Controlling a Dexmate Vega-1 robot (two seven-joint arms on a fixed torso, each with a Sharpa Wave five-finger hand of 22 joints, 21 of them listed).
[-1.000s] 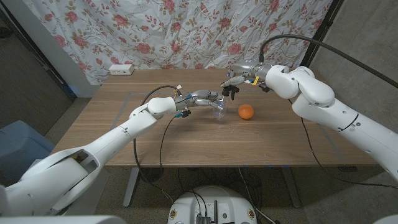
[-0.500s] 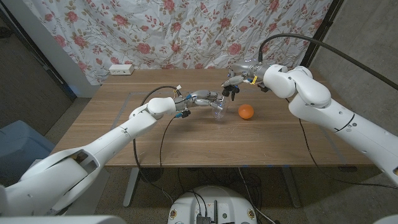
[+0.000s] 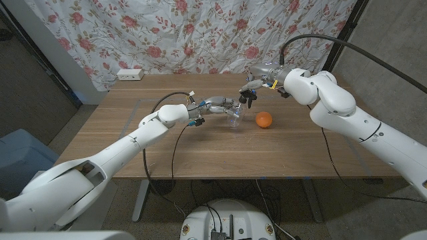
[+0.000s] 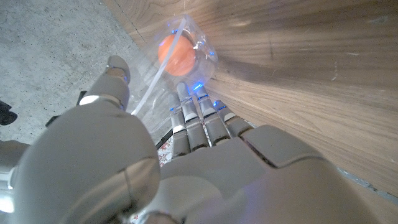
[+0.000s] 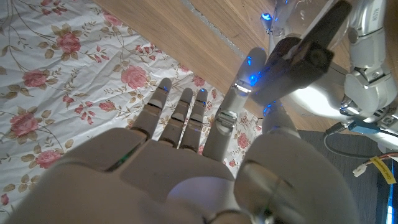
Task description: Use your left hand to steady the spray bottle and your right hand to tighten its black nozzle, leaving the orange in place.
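- Our left hand wraps its fingers around the clear spray bottle, which stands near the middle of the table, just beside the orange.
- Our right hand pinches the black nozzle between thumb and a finger, the other fingers spread, as the right wrist view shows.
- To tighten well, we judge we should keep the left grip firm so the bottle cannot spin, and turn the nozzle squarely on its thread.
- We should keep our right wrist clear of the orange and avoid tipping the bottle toward it.
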